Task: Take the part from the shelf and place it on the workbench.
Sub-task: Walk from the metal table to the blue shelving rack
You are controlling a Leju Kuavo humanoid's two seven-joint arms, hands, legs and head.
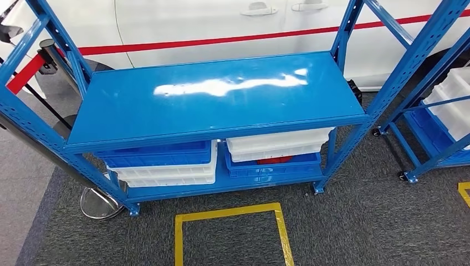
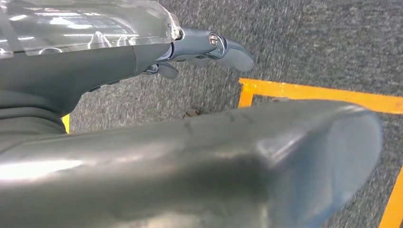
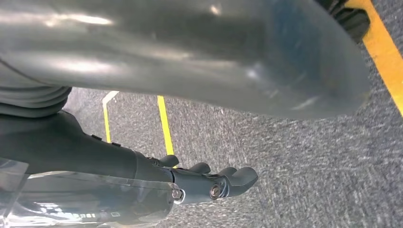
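Although the red part (image 1: 275, 160) barely peeks from the blue plastic bin (image 1: 272, 165) on the blue steel shelf's (image 1: 216, 100) lower level, under stacked white trays (image 1: 277, 143), I'd guess it is light, rigid and smooth; where to grip it I cannot tell. The wrist views add the hanging arms: left robot hand (image 2: 209, 50) and right robot hand (image 3: 214, 180), fingers loosely curled, holding nothing, above grey carpet (image 3: 294, 156).

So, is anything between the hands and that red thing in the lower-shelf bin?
Yes. A white bin sits on the blue bin holding the red thing, and the shelf's top board overhangs both. The left hand and right hand hang over carpet.
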